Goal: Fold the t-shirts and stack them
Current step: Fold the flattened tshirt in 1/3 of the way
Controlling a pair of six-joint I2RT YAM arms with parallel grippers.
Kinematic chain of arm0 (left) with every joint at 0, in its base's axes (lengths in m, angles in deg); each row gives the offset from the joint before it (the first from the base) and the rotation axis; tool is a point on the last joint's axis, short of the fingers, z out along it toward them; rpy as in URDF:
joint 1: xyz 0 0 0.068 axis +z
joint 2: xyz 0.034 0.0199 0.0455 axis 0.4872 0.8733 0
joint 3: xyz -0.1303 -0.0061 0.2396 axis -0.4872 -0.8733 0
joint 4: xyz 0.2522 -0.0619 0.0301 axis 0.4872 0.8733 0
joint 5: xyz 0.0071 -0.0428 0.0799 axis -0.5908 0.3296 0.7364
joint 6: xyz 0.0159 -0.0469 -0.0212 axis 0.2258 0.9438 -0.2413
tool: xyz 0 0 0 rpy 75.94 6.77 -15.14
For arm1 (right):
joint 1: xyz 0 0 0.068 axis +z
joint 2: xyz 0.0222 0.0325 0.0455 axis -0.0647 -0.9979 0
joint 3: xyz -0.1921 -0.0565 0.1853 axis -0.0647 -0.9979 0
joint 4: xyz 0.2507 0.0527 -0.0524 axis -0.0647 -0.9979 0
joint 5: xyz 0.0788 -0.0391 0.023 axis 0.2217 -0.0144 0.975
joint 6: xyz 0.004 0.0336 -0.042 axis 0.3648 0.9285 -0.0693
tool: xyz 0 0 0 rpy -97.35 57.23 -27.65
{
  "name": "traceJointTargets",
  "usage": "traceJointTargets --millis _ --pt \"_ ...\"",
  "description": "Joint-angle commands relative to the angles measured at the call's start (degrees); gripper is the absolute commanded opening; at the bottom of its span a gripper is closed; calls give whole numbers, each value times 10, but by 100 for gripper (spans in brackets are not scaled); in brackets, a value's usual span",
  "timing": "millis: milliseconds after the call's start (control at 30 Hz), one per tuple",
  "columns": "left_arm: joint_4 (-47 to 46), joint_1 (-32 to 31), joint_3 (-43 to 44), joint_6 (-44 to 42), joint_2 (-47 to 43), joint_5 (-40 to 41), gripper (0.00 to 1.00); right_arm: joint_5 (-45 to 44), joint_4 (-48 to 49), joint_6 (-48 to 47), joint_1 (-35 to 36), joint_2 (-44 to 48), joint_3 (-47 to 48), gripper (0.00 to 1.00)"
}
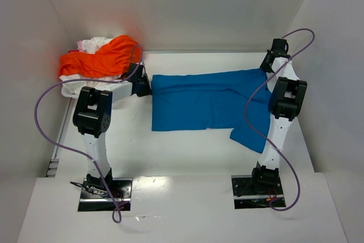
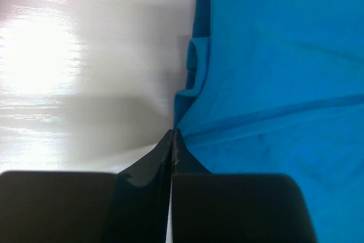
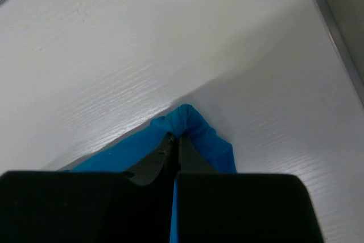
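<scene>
Left tool [image 2: 172, 135] and right tool [image 3: 175, 138] each pinch shut on one end of the blue t-shirt [image 1: 205, 103], spread across the counter [image 1: 187, 152] middle; I judge it folded in half lengthwise, with orange t-shirt [image 1: 102, 58] and white t-shirts [image 1: 94, 42] heaped at its far-left corner.

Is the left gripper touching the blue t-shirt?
Touching. The left wrist view shows the left gripper shut on the edge of the blue t-shirt.

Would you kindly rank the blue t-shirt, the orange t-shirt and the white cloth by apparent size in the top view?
1. blue t-shirt, spread out
2. orange t-shirt, bunched
3. white cloth, mostly hidden under the orange, true size unsure
</scene>
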Motion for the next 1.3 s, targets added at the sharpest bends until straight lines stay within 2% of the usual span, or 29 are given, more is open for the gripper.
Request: traceJointTargets --millis 0,833,1067,1100,1133,1233,1267 --pt "-2 4 -5 6 -25 7 0 -9 6 1 -12 24 21 0" --pt "8 37 -5 -11 -52 17 0 27 6 17 -34 48 38 1" --pt "8 37 -5 -11 -47 12 0 4 0 12 -34 37 39 4" --pt "8 37 -5 -11 -47 12 0 4 0 12 -34 37 39 6" --pt "8 37 -5 -16 -47 5 0 4 0 12 -34 31 32 15" --pt "-5 37 -5 -16 -42 -27 0 17 6 12 -34 31 16 21" --pt "-5 37 -5 -16 -42 -49 4 17 6 12 -34 31 16 27"
